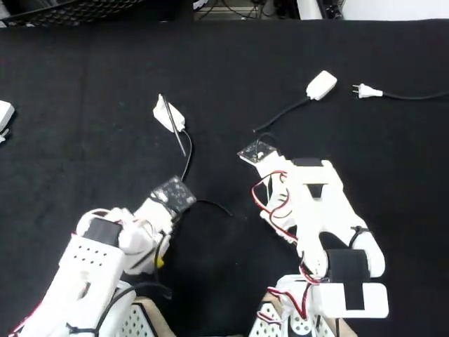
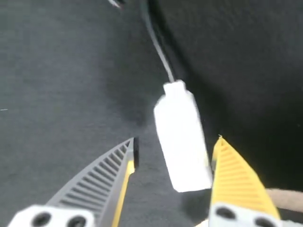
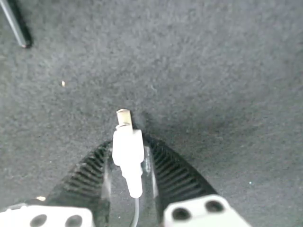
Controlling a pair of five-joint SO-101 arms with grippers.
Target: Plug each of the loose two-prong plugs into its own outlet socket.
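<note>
Your worktop (image 1: 84,84) is covered in a matte black, felt-like cloth with a fine, fuzzy grain.

Your right pincer (image 3: 128,144) is clenched on a small white two-prong plug (image 3: 127,156) of smooth moulded plastic. Its black ribbed fingers (image 3: 173,172) press on both sides of the plug. A dull metal prong (image 3: 123,115) sticks out past the tips, just over the cloth, and a thin cord runs back from the plug toward the wrist. From above, this pincer (image 1: 256,153) sits near the middle of the worktop.

Your left pincer (image 2: 175,141) is released, with one grey ribbed finger (image 2: 102,172) and one yellow ribbed finger (image 2: 234,175) spread wide. A white oblong block (image 2: 182,137) of smooth plastic with rounded corners sits between them, close against the yellow finger. You cannot tell whether they touch. A thin cord leaves its far end. From above, this pincer (image 1: 150,246) is at the lower left.

Count from above:
- **Socket blocks:** there are two white plastic ones, the angular socket block (image 1: 170,116) beyond the left pincer and the rounded socket block (image 1: 321,85) at the far right, each with a black cord.
- **Free plugs:** there is one loose white plug (image 1: 365,90) just beside the rounded block, its prongs pointing at the block and its black cord trailing off to the right.
</note>
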